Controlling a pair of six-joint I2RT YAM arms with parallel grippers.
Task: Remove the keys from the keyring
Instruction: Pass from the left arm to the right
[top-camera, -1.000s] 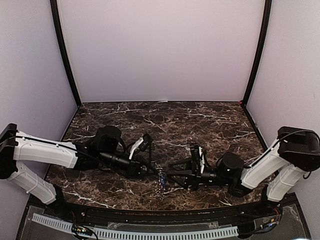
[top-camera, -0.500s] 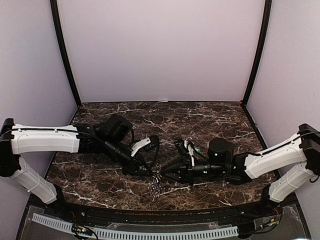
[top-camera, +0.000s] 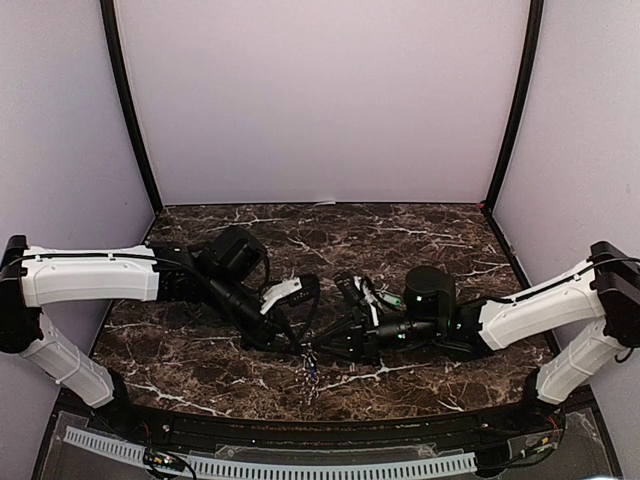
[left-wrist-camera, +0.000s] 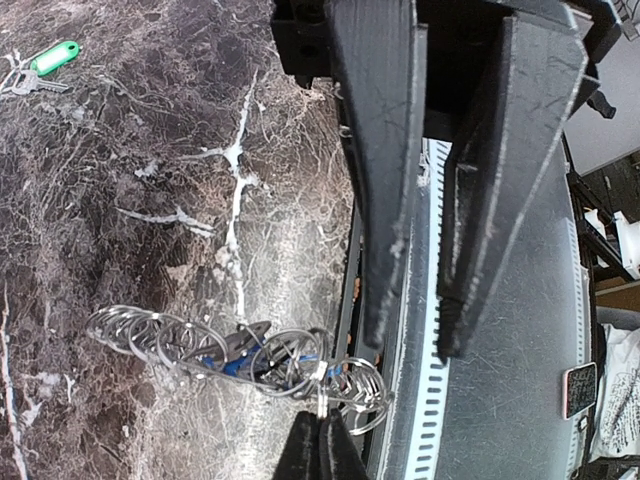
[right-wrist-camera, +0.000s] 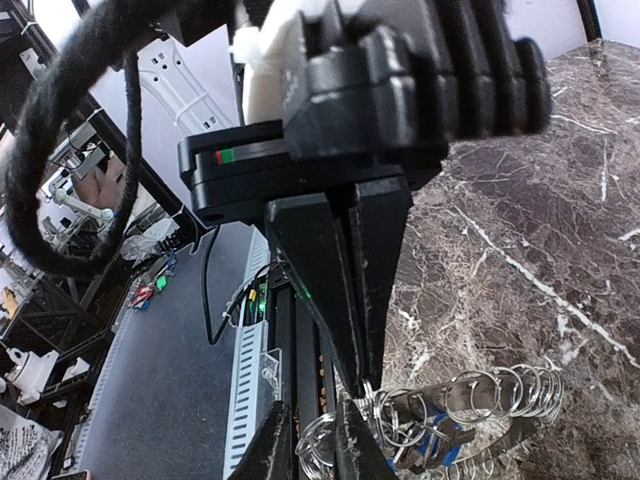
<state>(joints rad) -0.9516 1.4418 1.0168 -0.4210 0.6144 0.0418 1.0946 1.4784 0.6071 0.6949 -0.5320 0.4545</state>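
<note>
The keyring (left-wrist-camera: 262, 357) is a bunch of linked silver wire rings. It hangs just above the marble table with small blue-headed keys (left-wrist-camera: 222, 366) tangled in it. My left gripper (left-wrist-camera: 321, 447) is shut on one wire loop at the bunch's near end. In the right wrist view, my right gripper (right-wrist-camera: 315, 445) has its fingers (right-wrist-camera: 275, 440) drawn in on either side of the end loops of the keyring (right-wrist-camera: 470, 400). Seen from above, the left gripper (top-camera: 302, 346) and right gripper (top-camera: 320, 350) meet tip to tip over the dangling keyring (top-camera: 312, 368). A green-headed key (left-wrist-camera: 52, 57) lies apart on the table.
The dark marble table (top-camera: 400, 240) is walled by pale panels at the back and sides. A slotted white cable rail (left-wrist-camera: 432, 330) runs along the table's near edge.
My right arm has stretched leftward to the left gripper, and its jaws have narrowed around the end rings. The left arm shifted slightly, still shut on its loop.
</note>
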